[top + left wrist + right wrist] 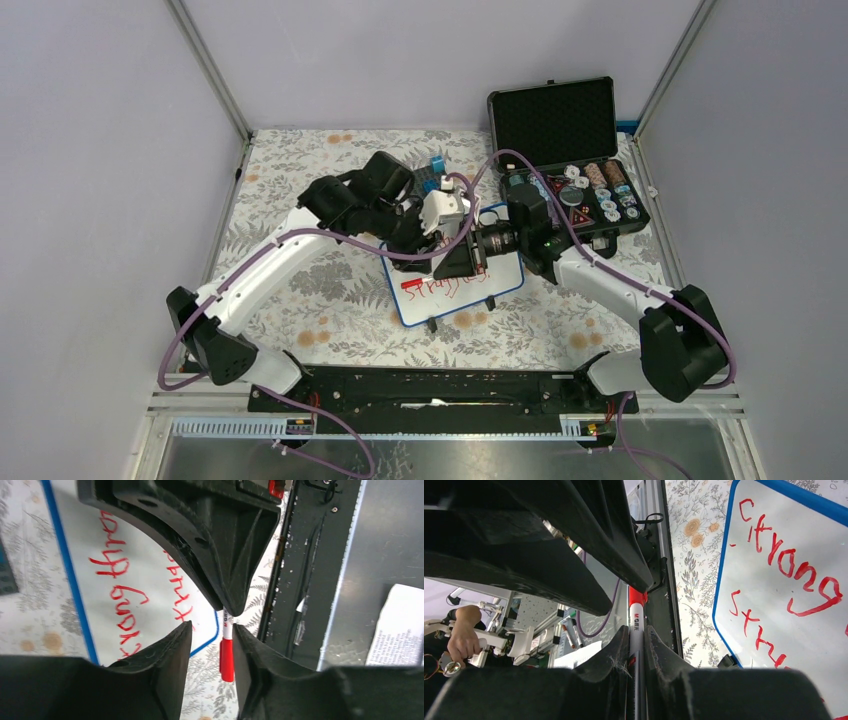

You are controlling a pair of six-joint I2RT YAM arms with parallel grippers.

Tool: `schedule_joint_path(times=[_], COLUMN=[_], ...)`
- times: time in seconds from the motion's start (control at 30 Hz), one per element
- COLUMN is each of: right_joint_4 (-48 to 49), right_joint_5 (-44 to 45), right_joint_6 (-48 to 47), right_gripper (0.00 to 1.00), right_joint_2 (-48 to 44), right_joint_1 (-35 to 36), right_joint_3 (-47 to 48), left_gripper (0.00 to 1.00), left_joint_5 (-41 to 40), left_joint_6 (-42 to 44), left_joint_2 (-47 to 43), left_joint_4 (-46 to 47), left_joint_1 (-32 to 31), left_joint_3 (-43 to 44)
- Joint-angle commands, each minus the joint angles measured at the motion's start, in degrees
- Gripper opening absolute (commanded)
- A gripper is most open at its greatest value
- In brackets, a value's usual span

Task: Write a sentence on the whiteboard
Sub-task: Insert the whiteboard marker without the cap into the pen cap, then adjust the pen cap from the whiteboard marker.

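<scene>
The small white rectangular whiteboard with a thin blue rim (462,301) lies flat on the floral-patterned tablecloth (320,290). It sits mid-table ahead of the arm bases, has red handwriting across it, and the open black foam-lined case (560,130) is off beyond its far right corner. Above the board, my right gripper (637,631) is clamped tight on a white-barrelled marker with a red end (636,622). My left gripper (211,626) stands partly open around that red end, close to one finger with a clear gap to the other, so it isn't pinching it.
</scene>
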Motion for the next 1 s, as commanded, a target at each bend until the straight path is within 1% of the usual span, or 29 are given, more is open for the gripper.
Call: schedule_joint_path(times=[0.0,0.07,0.13,0.17,0.23,0.27,0.33,0.4,0.43,0.5,0.57,0.67,0.8,0.97], right_joint_4=[2.67,2.73,3.07,3.95,8.89,11.32,17.01,20.75,21.69,23.60,25.42,27.06,30.86,31.66], right_joint_5=[-0.29,-0.16,-0.34,-0.64,-1.65,-2.24,-3.07,-3.39,-3.38,-3.49,-3.49,-3.40,-3.94,-4.50], right_joint_6=[1.07,1.27,1.96,3.20,7.51,10.35,16.33,20.66,22.03,24.40,26.74,28.68,31.69,32.40], right_gripper=[0.00,0.00,0.00,0.00,0.00,0.00,0.00,0.00,0.00,0.00,0.00,0.00,0.00,0.00], right_joint_2=[0.30,0.08,-0.01,-0.11,-0.16,-0.10,0.03,-0.27,-0.45,-0.66,-0.81,-0.88,-0.81,-0.72], right_joint_1=[0.21,-0.46,-1.53,-2.14,-4.13,-4.97,-6.56,-7.33,-7.43,-7.44,-7.40,-7.42,-7.43,-7.36], right_joint_3=[1.25,1.72,2.53,2.80,3.26,3.50,3.52,3.12,2.94,2.30,1.72,1.23,0.32,-0.70], left_gripper=[0.44,0.47,0.51,0.54,0.61,0.63,0.63,0.63,0.63,0.63,0.64,0.68,0.70,0.68], left_joint_5=[-0.12,-0.27,1.50,4.16,12.56,15.83,22.35,27.78,29.23,30.59,31.69,32.90,30.68,24.64], left_joint_6=[1.43,1.46,0.70,-0.26,-2.63,-4.06,-6.40,-8.03,-8.05,-7.40,-7.70,-6.36,-4.15,-1.55], left_joint_2=[-2.37,-3.54,-5.08,-6.09,-8.05,-8.89,-9.50,-9.41,-9.44,-9.88,-11.07,-13.17,-14.75,-15.29], left_joint_4=[1.95,1.81,2.93,4.33,7.61,9.30,11.17,11.99,12.06,12.28,14.46,16.50,16.52,15.59], left_joint_1=[-0.08,0.54,3.02,5.36,13.37,16.33,22.35,25.98,26.75,26.92,26.88,26.60,25.34,20.04], left_joint_3=[3.52,3.86,4.06,3.63,2.00,1.24,0.44,-0.27,-0.68,-2.14,-5.10,-8.57,-11.25,-12.29])
